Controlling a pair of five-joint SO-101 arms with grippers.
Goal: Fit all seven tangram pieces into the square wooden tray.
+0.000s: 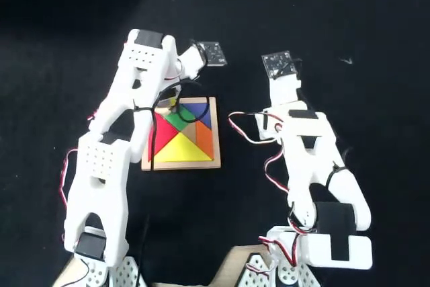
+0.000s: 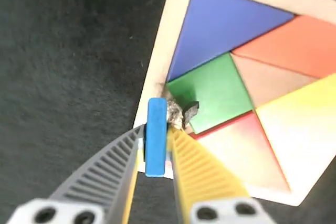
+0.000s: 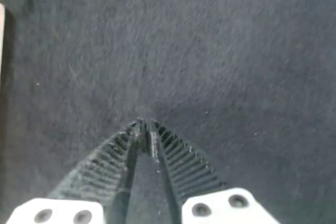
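The black cloth-covered table [image 1: 376, 99] is the largest thing, and bare cloth lies open on every side of the tray; the widest open part is toward the far edge and the right side. There are two white arms. The left arm [image 1: 107, 166] stretches along the tray's left edge and covers part of this edge in the high view. The right arm [image 1: 309, 159] stands apart from the tray, with a strip of bare cloth between them.

There is one square wooden tray [image 1: 181, 165], lying flat between the two arms. Six flat pieces lie inside it, edge against edge: one large yellow triangle [image 1: 181, 148], one large red triangle [image 1: 161, 136], one blue triangle [image 2: 226, 22], one orange piece [image 2: 294, 45], one green square [image 2: 215, 90] and one pale wood-coloured triangle [image 2: 273, 85]. Beside the green square, at the tray's far left corner, a small dark gap [image 2: 184, 111] is not filled.

The seventh piece is a small flat blue piece [image 2: 156, 140]. It stands on its edge, pinched between the two fingers of the left gripper [image 2: 156, 132], one finger on each broad face. It is over the tray's rim [image 2: 160, 61], just beside the gap. I cannot tell whether it touches the wood.

The right gripper [image 3: 143, 125] is above bare cloth, its fingers pressed together with nothing between them.
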